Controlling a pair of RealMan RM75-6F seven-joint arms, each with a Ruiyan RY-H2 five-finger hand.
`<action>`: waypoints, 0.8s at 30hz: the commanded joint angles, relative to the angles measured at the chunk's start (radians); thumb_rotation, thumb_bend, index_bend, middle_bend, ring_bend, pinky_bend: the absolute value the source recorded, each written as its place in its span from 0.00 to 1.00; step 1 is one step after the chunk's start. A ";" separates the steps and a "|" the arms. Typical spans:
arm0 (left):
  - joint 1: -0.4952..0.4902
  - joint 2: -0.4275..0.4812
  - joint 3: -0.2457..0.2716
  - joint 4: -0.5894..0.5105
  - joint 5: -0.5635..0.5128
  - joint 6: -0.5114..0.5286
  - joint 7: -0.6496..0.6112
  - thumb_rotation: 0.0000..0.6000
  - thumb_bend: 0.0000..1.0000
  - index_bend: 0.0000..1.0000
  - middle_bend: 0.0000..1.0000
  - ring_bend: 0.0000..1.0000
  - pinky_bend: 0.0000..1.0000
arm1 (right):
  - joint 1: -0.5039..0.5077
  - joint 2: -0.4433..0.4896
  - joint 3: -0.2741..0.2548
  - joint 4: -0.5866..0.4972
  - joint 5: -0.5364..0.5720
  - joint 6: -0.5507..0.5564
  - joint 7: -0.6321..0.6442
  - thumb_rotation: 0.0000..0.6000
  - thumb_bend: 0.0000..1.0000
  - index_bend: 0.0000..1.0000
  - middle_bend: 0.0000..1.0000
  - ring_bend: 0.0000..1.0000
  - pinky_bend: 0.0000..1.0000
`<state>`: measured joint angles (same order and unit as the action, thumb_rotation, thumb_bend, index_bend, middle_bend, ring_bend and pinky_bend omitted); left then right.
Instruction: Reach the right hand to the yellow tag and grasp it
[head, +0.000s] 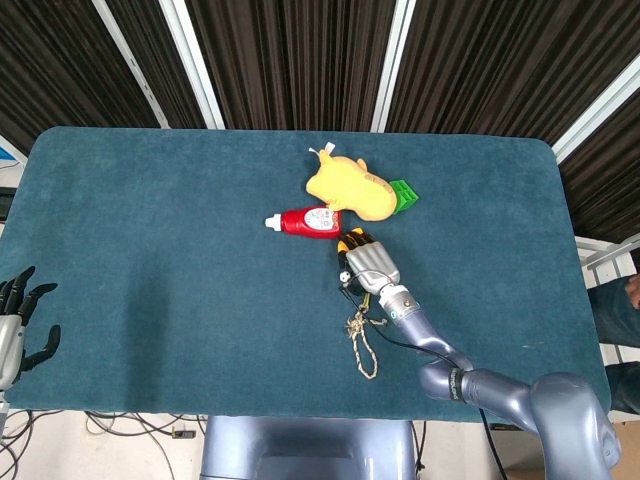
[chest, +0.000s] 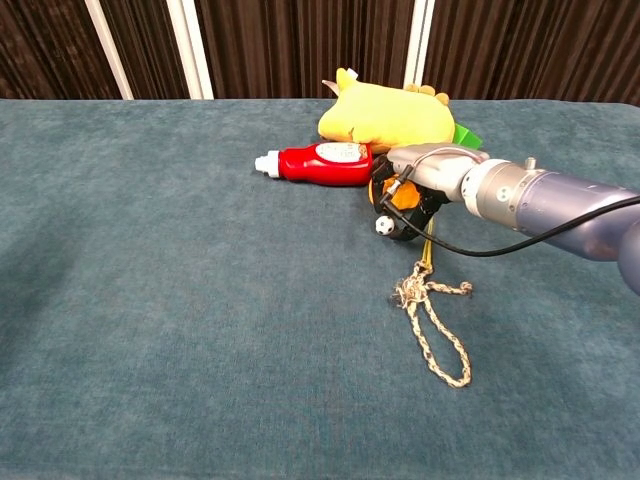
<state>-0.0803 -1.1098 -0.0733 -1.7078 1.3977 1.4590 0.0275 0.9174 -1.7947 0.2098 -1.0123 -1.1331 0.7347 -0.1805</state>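
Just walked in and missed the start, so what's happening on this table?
The robot's right hand is down over a yellow tag near a red bottle and a yellow plush toy; whether it has gripped it, I can't tell. A knotted rope trails from the tag. The left hand hangs open over the table's edge.

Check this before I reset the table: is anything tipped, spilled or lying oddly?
Nothing is spilled. The red bottle lies on its side against the yellow plush. The right robot hand covers the yellow tag, whose rope loop trails loose over the cloth.
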 joint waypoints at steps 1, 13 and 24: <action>0.000 0.000 0.000 0.000 0.000 0.000 0.001 1.00 0.44 0.19 0.00 0.00 0.00 | 0.003 -0.006 0.000 0.008 -0.003 -0.002 -0.002 1.00 0.33 0.48 0.16 0.11 0.15; -0.001 0.000 -0.001 0.000 -0.002 0.000 0.000 1.00 0.44 0.19 0.00 0.00 0.00 | 0.007 -0.015 0.003 0.016 -0.008 -0.005 -0.007 1.00 0.35 0.50 0.17 0.11 0.15; -0.002 0.002 0.000 -0.002 -0.004 -0.003 0.001 1.00 0.44 0.19 0.00 0.00 0.00 | 0.011 -0.009 0.005 0.005 -0.001 -0.023 -0.011 1.00 0.36 0.51 0.17 0.11 0.15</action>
<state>-0.0818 -1.1078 -0.0733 -1.7103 1.3939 1.4558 0.0286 0.9281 -1.8040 0.2146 -1.0072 -1.1343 0.7119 -0.1912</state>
